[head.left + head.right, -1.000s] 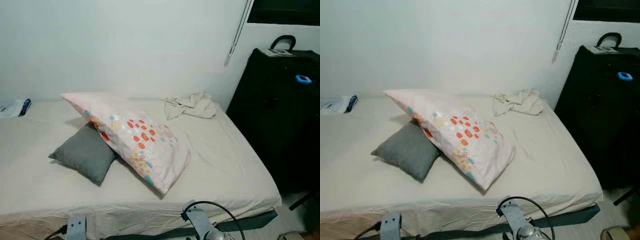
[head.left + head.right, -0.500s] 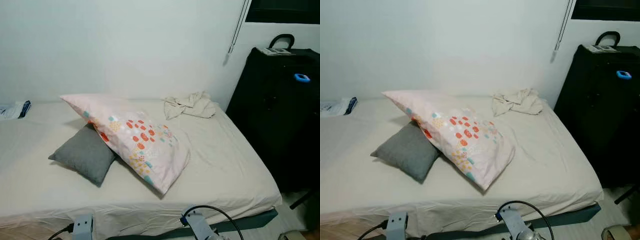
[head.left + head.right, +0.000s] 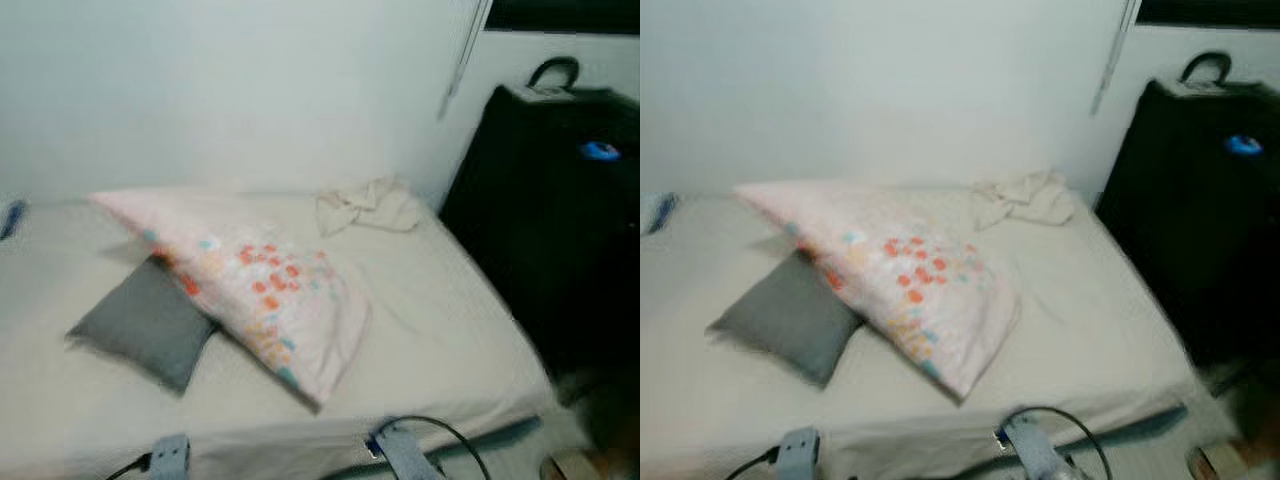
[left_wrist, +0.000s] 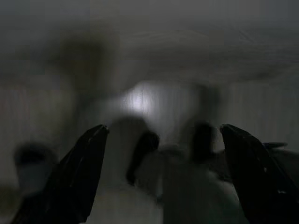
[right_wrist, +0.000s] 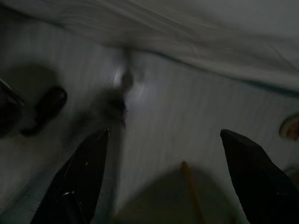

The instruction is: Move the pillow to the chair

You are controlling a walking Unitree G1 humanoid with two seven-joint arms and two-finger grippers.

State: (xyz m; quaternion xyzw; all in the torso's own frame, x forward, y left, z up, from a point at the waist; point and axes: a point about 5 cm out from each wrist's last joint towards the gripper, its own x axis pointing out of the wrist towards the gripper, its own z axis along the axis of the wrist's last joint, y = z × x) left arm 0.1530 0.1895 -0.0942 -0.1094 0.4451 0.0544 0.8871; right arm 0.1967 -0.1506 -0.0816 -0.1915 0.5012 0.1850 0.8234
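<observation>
On the bed [image 3: 440, 330], a small grey cushion [image 3: 140, 325] lies left of the pillow [image 3: 255, 285], tucked partly under it. That pillow, pale pink with orange and teal dots, rests diagonally across the mattress middle. Behind and right of the pillow, crumpled cloth [image 3: 365, 205] sits by the wall. Further right stands a black suitcase [image 3: 545, 210]. Left gripper [image 4: 161, 177] and right gripper [image 5: 163, 175] hang low over blurred floor, fingers spread wide, holding nothing.
</observation>
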